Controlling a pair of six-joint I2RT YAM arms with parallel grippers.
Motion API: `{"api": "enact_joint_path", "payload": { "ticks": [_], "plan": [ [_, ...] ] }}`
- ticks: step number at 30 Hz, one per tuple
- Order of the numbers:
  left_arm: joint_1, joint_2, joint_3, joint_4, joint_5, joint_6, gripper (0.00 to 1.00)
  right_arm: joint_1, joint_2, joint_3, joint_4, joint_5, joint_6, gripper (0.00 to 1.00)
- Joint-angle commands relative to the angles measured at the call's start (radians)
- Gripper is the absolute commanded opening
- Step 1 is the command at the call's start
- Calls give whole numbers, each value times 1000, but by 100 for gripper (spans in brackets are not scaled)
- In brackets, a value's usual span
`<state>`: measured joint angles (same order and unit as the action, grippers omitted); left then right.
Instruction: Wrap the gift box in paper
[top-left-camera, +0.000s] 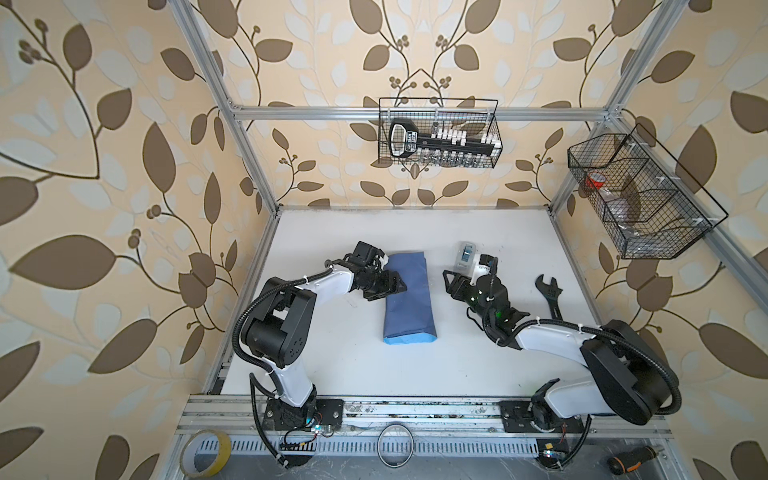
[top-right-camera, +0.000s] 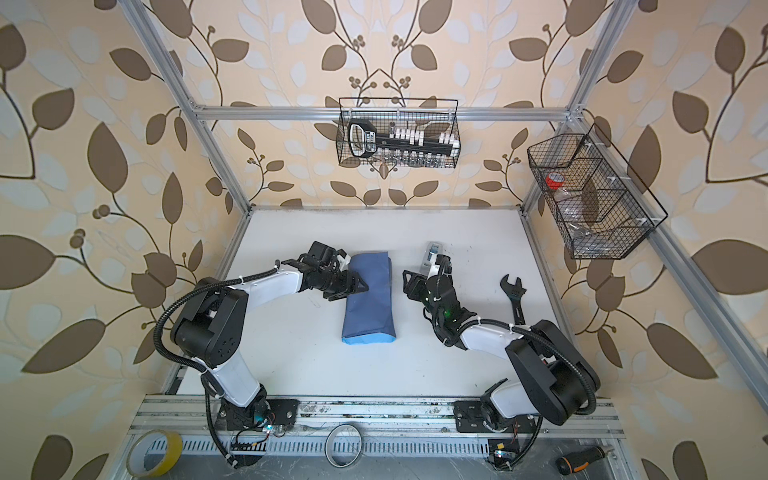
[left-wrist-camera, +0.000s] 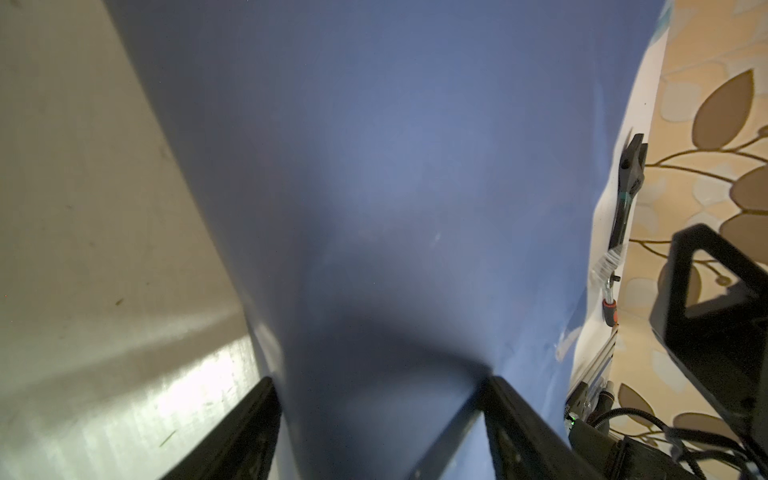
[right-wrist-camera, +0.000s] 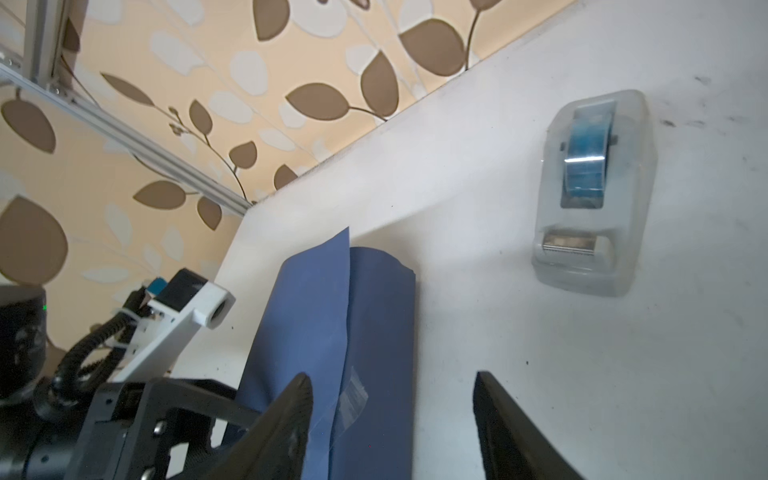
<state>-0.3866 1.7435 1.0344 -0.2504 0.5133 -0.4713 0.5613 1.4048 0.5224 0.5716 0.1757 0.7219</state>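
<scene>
Paper (top-left-camera: 409, 299) lies as a long slate-blue bundle mid-table, its long axis running from front to back. The gift box is hidden inside it and cannot be made out. A light-blue strip shows along the bundle's near end. At the far end a loose flap corner (right-wrist-camera: 347, 232) stands up, and a strip of clear tape (right-wrist-camera: 353, 395) sits on the seam.

Bare table (top-left-camera: 332, 361) is open in front of the bundle and to its left. A clear lane of table also runs along its right side.

Left gripper (top-left-camera: 397, 282) reaches in from the left, forearm low and level, and sits over the bundle's left edge. Its jaws are spread wide with the paper surface between the fingers (left-wrist-camera: 249, 415). Whether they press on it, I cannot tell.

Right gripper (top-left-camera: 451, 286) is apart from the bundle's right side, elbow folded back. Its jaws stand wide with nothing held.

Tape dispenser (top-left-camera: 466, 254) stands near it, towards the back. Wrench (top-left-camera: 550, 291) lies by the right edge, well apart.
</scene>
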Motion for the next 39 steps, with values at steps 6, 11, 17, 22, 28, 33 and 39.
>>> {"api": "enact_joint_path", "payload": {
  "ticks": [6, 11, 17, 22, 28, 33, 39],
  "plan": [
    [-8, 91, -43, -111, -160, 29, 77, 112, 55, 356, -598, -17, -312, 55],
    [-8, 91, -43, -112, -165, 28, 77, 131, 127, 463, -698, -51, -339, 52],
    [-8, 90, -45, -112, -166, 28, 77, 144, 198, 551, -783, -49, -352, 48],
    [-8, 91, -45, -113, -165, 30, 77, 141, 222, 567, -788, -54, -352, 48],
    [-8, 90, -45, -112, -165, 30, 77, 135, 254, 579, -777, -69, -351, 47],
    [-8, 94, -43, -111, -164, 28, 76, 129, 279, 588, -760, -80, -345, 46],
    [-8, 96, -44, -112, -163, 30, 76, 125, 306, 593, -752, -85, -338, 45]
  ]
}}
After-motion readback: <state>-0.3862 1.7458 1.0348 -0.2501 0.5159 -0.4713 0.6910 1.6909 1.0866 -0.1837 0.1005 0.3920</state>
